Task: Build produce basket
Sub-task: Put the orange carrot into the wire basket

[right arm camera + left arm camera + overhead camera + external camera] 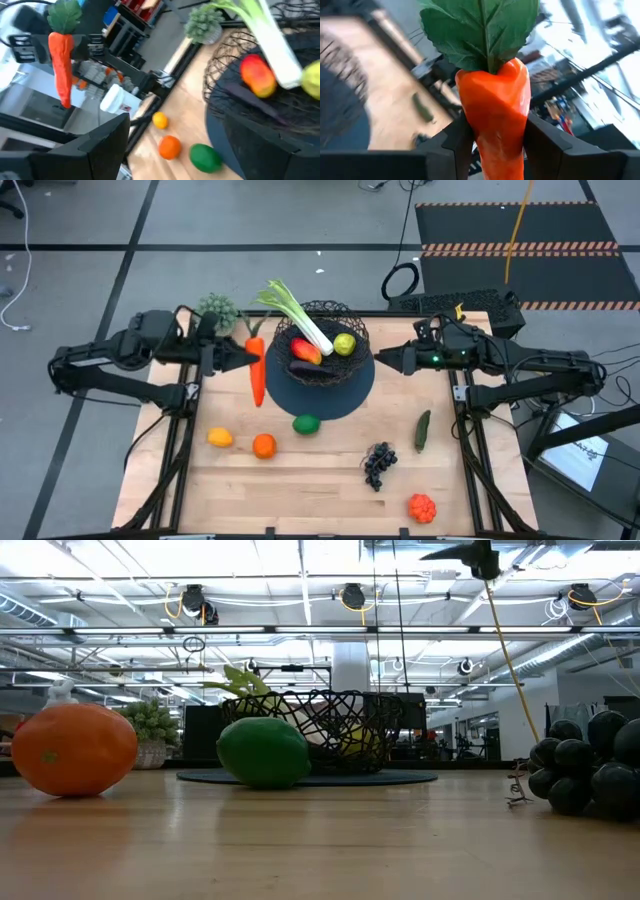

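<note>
The black wire basket [352, 330] stands on a dark round mat [340, 395] at mid-table. It holds a leek [300, 320], a mango [306, 352] and a lemon [344, 344]. My left gripper [243, 358] is just left of the basket, raised and shut on an orange carrot [257, 375] with green leaves [480, 30]. My right gripper [385, 358] hovers at the basket's right side, open with nothing between its fingers. On the table lie a lime [306, 423], an orange [263, 445], a yellow fruit [220, 437], grapes [378, 463], a cucumber [423, 430] and a red fruit [422, 507]. My left gripper pinches the carrot's thick upper body [480, 130], just below the leaves, between its two fingers [457, 142]. The fingers come level from the table's left and lie across the carrot. The carrot is lifted clear, leaves toward the far edge, tip [258, 402] toward the near edge.
A fuzzy grey-green clump [217, 307] sits at the far left of the table. In the low view the orange [75, 748], the lime [263, 752] and the grapes [585, 765] stand in front of the basket [320, 730]. Bare wood lies near the front edge.
</note>
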Robot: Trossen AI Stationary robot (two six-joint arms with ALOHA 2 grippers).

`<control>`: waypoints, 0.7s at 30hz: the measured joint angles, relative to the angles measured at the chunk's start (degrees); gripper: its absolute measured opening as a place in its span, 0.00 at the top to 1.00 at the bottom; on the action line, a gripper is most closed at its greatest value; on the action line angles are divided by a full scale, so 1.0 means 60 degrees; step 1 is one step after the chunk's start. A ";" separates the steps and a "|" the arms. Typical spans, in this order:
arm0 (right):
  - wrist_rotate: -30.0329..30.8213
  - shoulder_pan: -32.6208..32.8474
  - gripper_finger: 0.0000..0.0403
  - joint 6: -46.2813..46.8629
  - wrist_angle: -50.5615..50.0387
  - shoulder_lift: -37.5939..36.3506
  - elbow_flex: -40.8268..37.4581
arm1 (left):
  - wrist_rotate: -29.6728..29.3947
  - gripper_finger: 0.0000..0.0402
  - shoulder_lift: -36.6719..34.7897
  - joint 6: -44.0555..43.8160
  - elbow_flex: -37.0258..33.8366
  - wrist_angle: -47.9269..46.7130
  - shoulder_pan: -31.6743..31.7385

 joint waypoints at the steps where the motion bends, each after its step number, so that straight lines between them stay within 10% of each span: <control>1: 0.0007 0.0057 0.22 0.0055 0.0163 0.0029 0.0004 | 0.0237 0.62 0.0077 0.0281 0.0000 0.0249 0.0115; 12: 0.1374 0.1190 0.22 0.0865 0.1631 0.0667 0.0004 | 0.4053 0.62 0.1444 0.0300 0.0000 0.4428 0.1526; 21: 0.1786 0.1762 0.22 0.0564 0.2018 0.0791 0.0000 | 0.4765 0.62 0.2328 -0.0672 0.0000 0.6851 0.2082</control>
